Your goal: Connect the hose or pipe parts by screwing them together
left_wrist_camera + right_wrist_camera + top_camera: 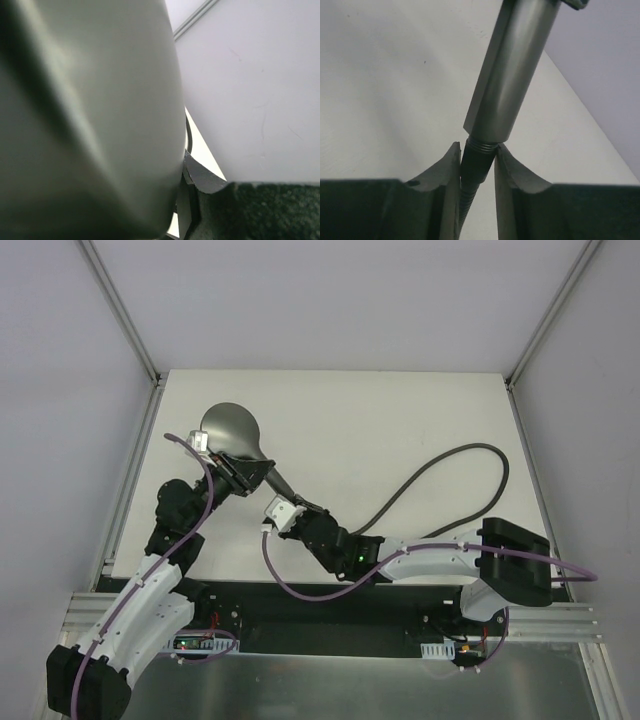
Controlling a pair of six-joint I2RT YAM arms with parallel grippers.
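Note:
The grey shower head is held at the back left, its tapered handle pointing toward the right arm. My left gripper is shut on the neck of the shower head. In the left wrist view the shower head fills the left half of the frame, and only one finger shows. My right gripper is shut on the dark end fitting of the hose, which meets the handle end with a few threads showing. The hose loops away to the right.
White enclosure walls with metal rails stand on three sides of the white table. The hose loop lies right of centre, near the right arm's elbow. Purple cables hang along both arms.

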